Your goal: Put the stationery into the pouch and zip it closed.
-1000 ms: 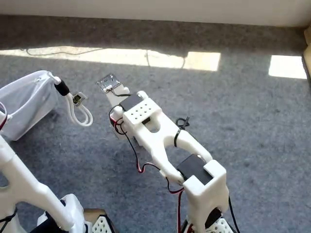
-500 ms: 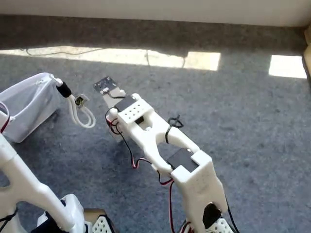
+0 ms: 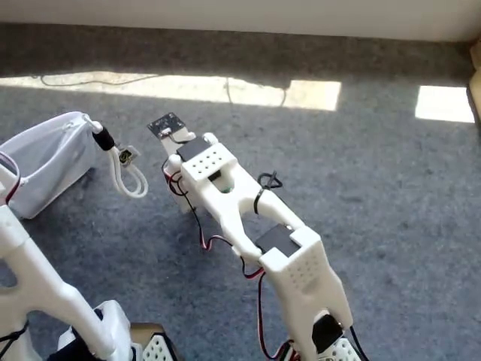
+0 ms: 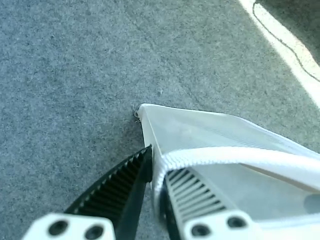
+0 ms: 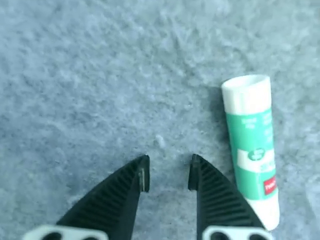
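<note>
A white mesh pouch (image 3: 41, 162) lies on the grey carpet at the far left, with a white cord loop (image 3: 129, 179) trailing from its far right corner. My left gripper (image 4: 156, 172) is shut on the pouch's (image 4: 220, 145) stitched rim, one black finger outside and one black finger inside. A green-and-white glue stick (image 5: 251, 150) lies flat on the carpet just beside one finger of my right gripper (image 5: 167, 172). That gripper is open by a narrow gap, with only carpet between the tips. In the high view the right arm (image 3: 225, 188) covers its own gripper and the glue stick.
Grey carpet runs all around, with sunlit patches (image 3: 225, 90) along the far side and a thin dark cable (image 3: 68, 79) lying there. The left arm's base (image 3: 45, 293) stands at the near left corner. Open carpet stretches to the right of the right arm.
The right arm has shifted only a little. The pouch and its cord loop have barely shifted.
</note>
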